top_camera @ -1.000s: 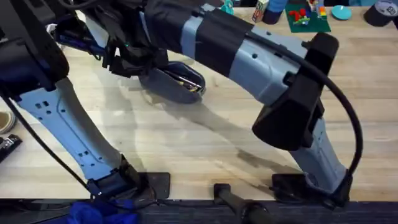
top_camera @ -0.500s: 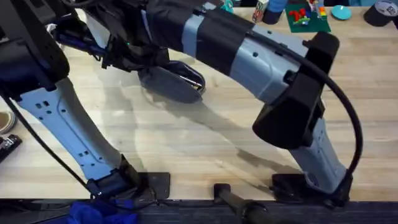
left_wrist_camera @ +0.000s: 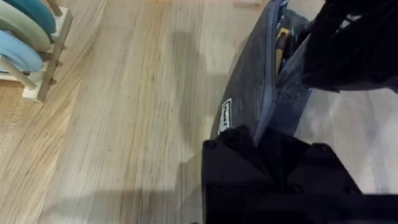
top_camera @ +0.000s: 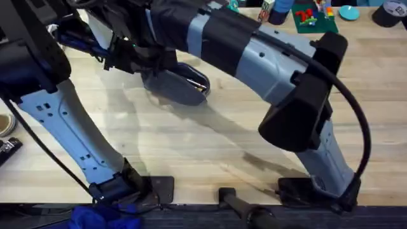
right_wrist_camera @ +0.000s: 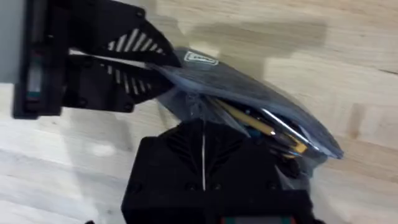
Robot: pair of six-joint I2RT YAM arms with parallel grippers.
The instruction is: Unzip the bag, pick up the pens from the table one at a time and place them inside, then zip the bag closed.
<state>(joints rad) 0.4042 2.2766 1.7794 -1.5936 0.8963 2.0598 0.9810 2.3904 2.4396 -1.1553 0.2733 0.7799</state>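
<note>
The blue-grey bag (top_camera: 181, 86) lies on the table (top_camera: 210, 146) at the far left-middle, under both arms. Its zipper is partly open, and pens (right_wrist_camera: 261, 121) with yellow and blue barrels lie inside. My left gripper (left_wrist_camera: 264, 134) is shut on one end of the bag (left_wrist_camera: 245, 93), close to a small white label. In the right wrist view, the left gripper (right_wrist_camera: 163, 70) pinches that same end. My right gripper (right_wrist_camera: 203, 124) is shut at the zipper edge of the bag (right_wrist_camera: 249, 87), its black fingers pressed together. From overhead, the right gripper (top_camera: 156, 60) hides the bag's left part.
A wooden rack with blue and teal plates (left_wrist_camera: 25, 37) stands beyond the bag. Toys on a green board (top_camera: 315, 16) and small containers line the table's far edge. A tape roll (top_camera: 5, 124) sits at the left edge. Bare wood spreads across the middle and right.
The right gripper has shifted slightly right along the bag, and less of the shiny open mouth shows than a second ago. The left arm and the bag have stayed put.
</note>
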